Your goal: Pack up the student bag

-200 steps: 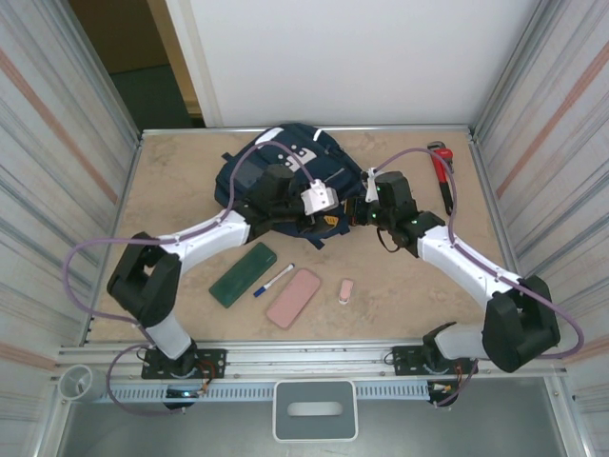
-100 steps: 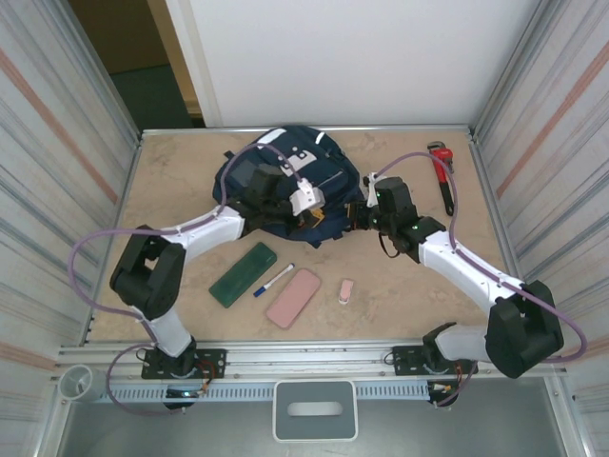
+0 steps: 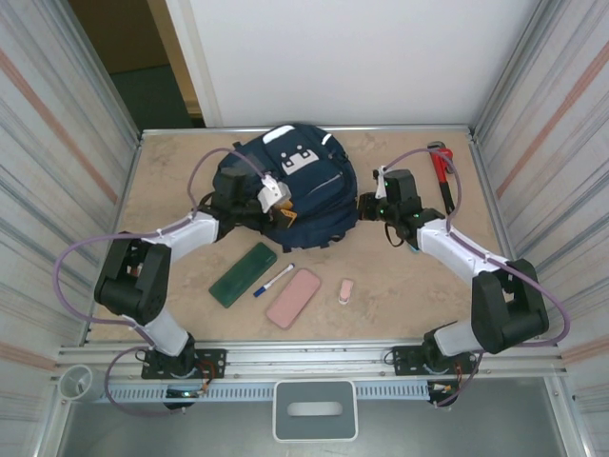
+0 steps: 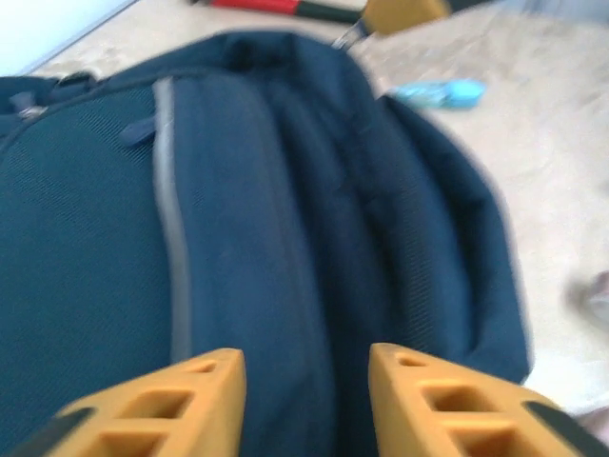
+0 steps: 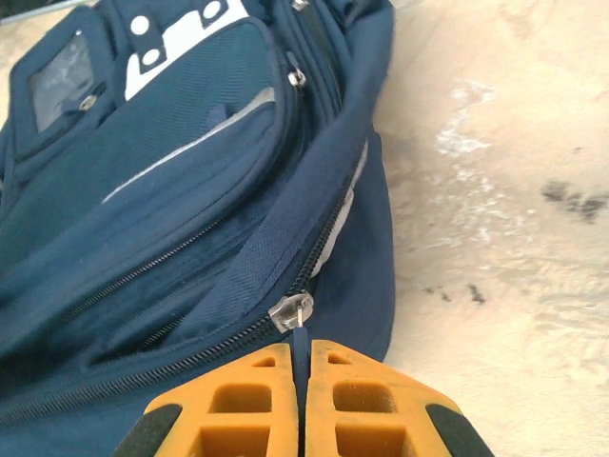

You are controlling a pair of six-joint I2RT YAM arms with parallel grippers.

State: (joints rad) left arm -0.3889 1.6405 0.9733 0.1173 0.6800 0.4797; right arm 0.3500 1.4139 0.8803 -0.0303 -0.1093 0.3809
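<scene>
navy student bag (image 3: pixel 306 190) lies between parted left jaws and right jaws clenched on its zip pull (image 5: pixel 291 312).

Colours as I log them from my console:
- student bag (image 3: pixel 304 190): navy blue, grey-white stripes, white patch with dark dots
- zip pull (image 5: pixel 291 312): silver
- long case (image 3: pixel 243 274): dark green
- flat case (image 3: pixel 293 298): pink
- eraser (image 3: pixel 346 290): pale pink
- pen (image 3: pixel 274 280): white, blue cap
- wrench (image 3: pixel 442 176): red
- table (image 3: pixel 171 190): beige, marbled
- left gripper (image 4: pixel 304 367) and right gripper (image 5: pixel 303 354): orange-yellow, dark trim
- cables (image 3: pixel 71 257): purple
</scene>
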